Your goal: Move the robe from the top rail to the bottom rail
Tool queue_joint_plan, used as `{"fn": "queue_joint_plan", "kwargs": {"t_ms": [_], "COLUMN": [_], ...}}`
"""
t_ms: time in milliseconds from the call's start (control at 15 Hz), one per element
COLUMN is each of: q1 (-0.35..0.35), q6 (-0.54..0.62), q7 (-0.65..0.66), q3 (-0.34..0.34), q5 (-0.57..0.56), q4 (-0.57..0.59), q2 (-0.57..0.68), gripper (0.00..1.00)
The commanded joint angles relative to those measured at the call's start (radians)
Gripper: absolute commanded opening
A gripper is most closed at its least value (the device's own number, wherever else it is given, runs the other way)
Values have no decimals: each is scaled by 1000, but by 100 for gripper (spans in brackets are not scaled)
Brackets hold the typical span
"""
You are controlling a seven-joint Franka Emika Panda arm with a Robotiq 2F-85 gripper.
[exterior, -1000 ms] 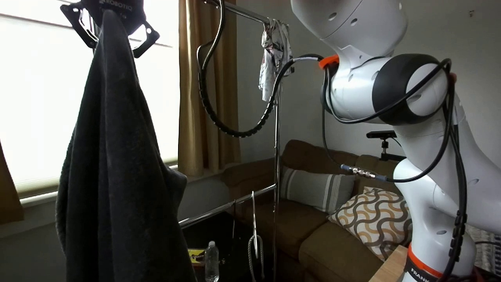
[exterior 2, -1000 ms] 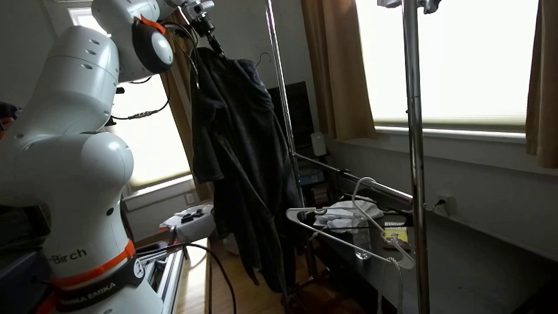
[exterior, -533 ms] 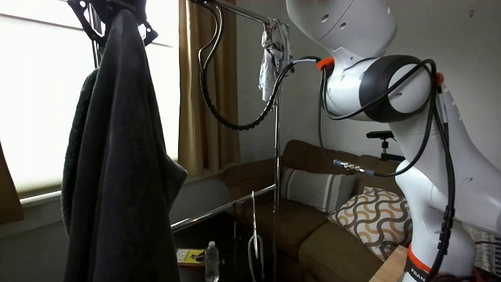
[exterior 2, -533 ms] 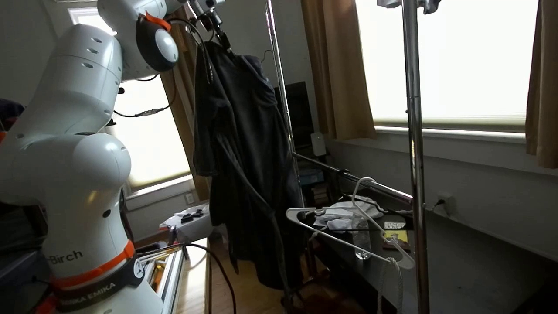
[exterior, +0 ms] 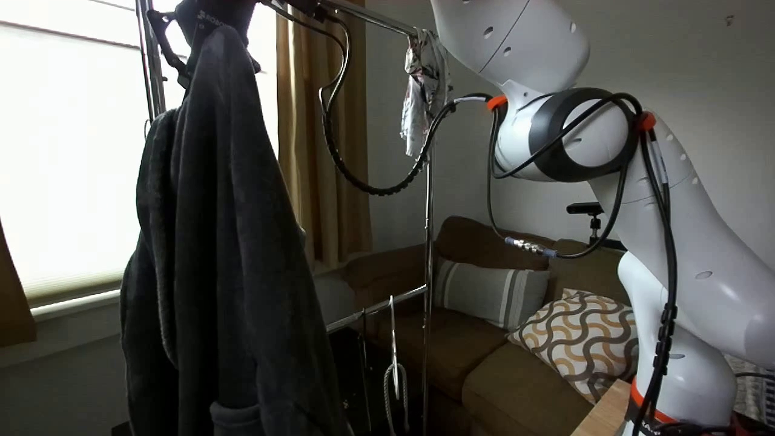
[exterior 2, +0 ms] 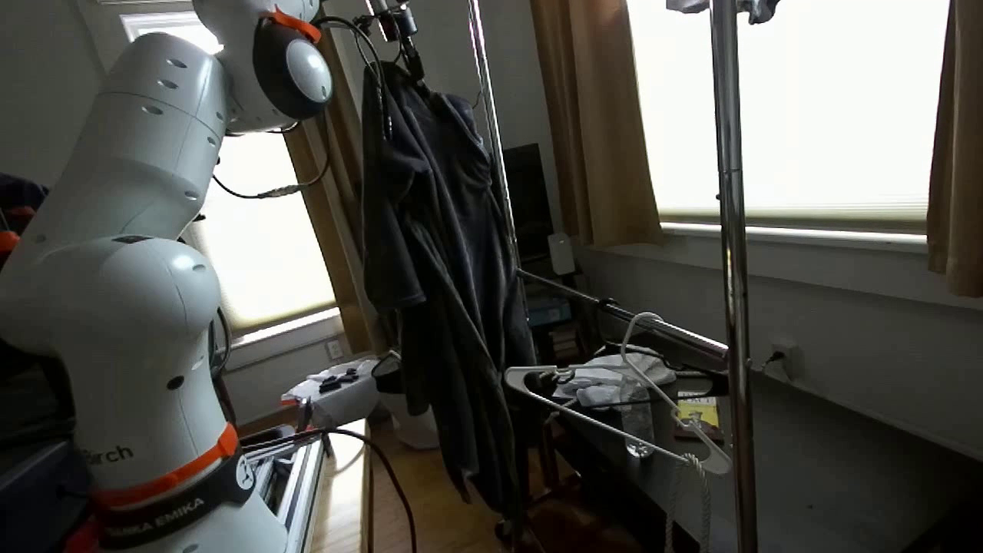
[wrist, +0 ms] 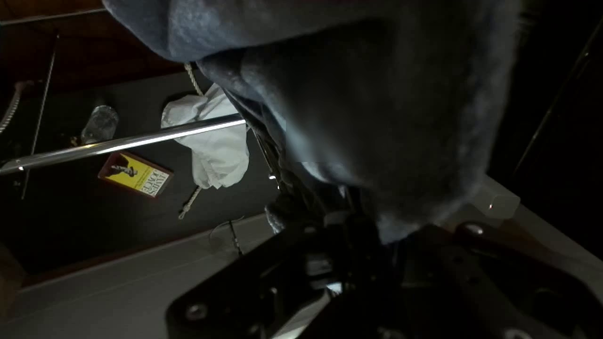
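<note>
Robe (exterior 2: 453,246), one: long, charcoal-black, plush, in heavy vertical folds. Location: in mid-air, hanging from my gripper (exterior 2: 417,75) just beside a silver pole (exterior 2: 487,73); off the top rail (exterior: 378,20), by my reckoning.

Gripper, one: drawn together on the robe's upper edge, cloth bunched around it. Whether anything stiff is pinched with the cloth, I cannot tell.

Dark curve (exterior 2: 477,100), thin, hook-like, next to the pole and apart from the pinch; probably the hook of the robe's own hanger.

Handling, as I judge it: soft, limp, weighty for cloth, nothing fragile. The pile should give good bite rather than slip, but the load hangs from one off-centre point; the robe's top slopes down from it, so I expect sway and some creep.

Preferred hold: directly under the hook, where a stiff neck would carry the load and steer. Second choice: collar. Avoid the lower folds, which would only stretch and swing.

Destination: bottom rail (exterior 2: 676,333), thin, silver, bearing a white hanger (exterior 2: 599,422); well below the robe's top. Hem near the floor (exterior 2: 445,530), contact uncertain; lowered further, I expect it to pile up there, and loose folds may snag the white hanger.
</note>
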Motion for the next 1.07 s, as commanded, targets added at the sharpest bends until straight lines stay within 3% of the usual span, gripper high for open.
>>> {"fn": "queue_joint_plan", "kwargs": {"t_ms": [0,267,400,467,533,867,933,1000], "q1": [-27,-17,-4,-13,-16,-19,-14,-34], "q6": [-71,-350,-427,-414,-384,-389,-392,-372], "q7": [-78,-58,19,86,-1,67,-2,-38], "q3": [48,43,21,17,31,26,31,30], "q5": [44,25,-1,9,6,3,-8,-3], "q4": [-31,-41,-17,3,-23,-17,-21,-3], "q2": [-44,-71,-79,-79,-51,-69,-68,-57], "gripper": [2,2,2,2,9,9,2,2]}}
